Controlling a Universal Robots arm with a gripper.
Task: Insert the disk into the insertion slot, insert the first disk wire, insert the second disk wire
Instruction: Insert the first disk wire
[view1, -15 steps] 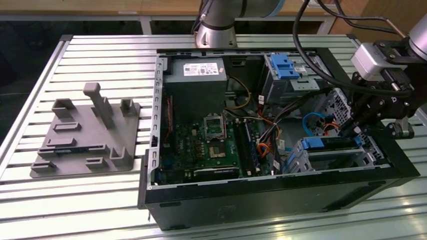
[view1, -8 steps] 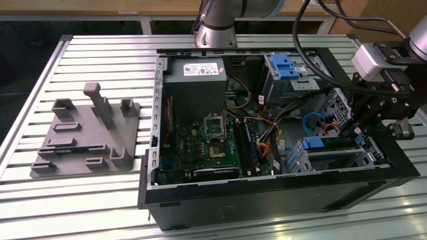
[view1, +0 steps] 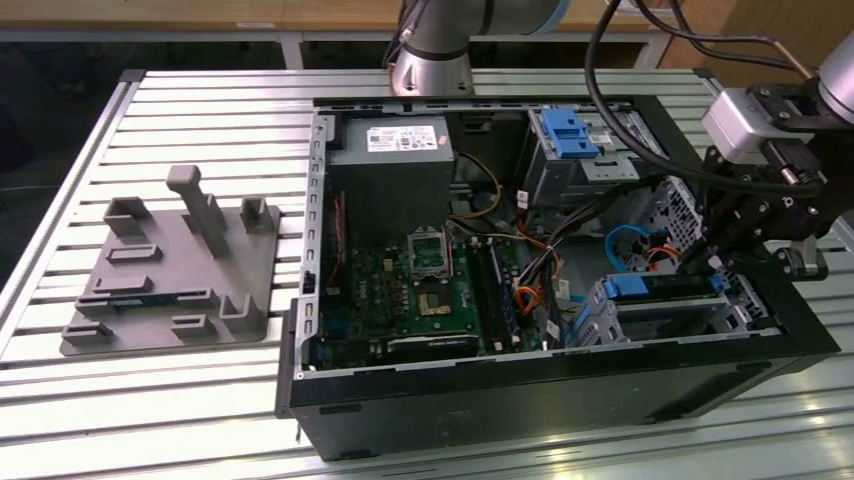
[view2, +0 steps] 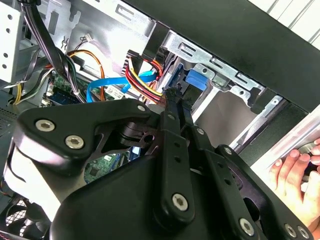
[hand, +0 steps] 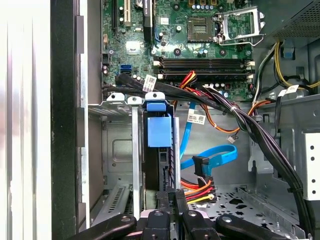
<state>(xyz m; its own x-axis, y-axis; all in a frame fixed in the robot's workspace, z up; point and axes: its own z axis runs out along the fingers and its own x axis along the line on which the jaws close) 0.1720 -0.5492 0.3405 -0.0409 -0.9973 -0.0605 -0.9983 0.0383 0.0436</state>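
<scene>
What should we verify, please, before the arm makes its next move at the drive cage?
1. Disk in the insertion slot: ok, it stands inside the cage.
2. Blue data cable on the disk: not ok, its plug hangs free beside it.
3. Red-yellow power wires plugged in: cannot tell.
4. End effector close to the disk's edge: ok.
5. People clear: not ok, a hand rests by the case in the second wrist view.

No text is legible: print on the power supply label (view1: 404, 137) and cable tags (hand: 196, 118) cannot be read.
</scene>
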